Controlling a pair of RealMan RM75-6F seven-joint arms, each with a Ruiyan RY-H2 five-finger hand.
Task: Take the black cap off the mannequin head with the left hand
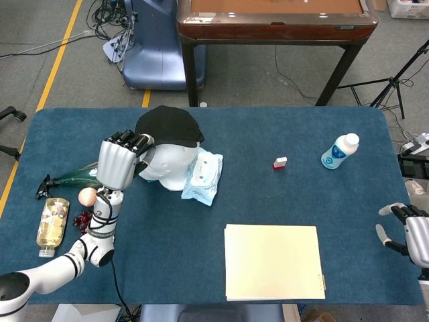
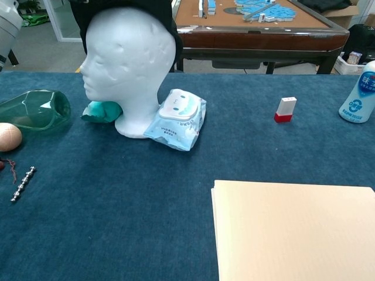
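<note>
Table (image 1: 201,282): blue cloth.
Black cap (image 1: 169,126): on my white mannequin head (image 2: 126,58).
Left hand (image 1: 119,161): I see fingers curled on the cap's edge.
Right hand (image 1: 410,235): empty, fingers apart.
Nearby: wipes pack (image 2: 177,119) touching the neck; green bottle (image 2: 32,110) on the other side of the head.

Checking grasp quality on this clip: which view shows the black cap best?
The head view. It shows the whole black cap from above on the mannequin head, with the left hand at its edge. The chest view shows only the cap's lower edge around the foam head; the crown is cut off at the top.
</note>
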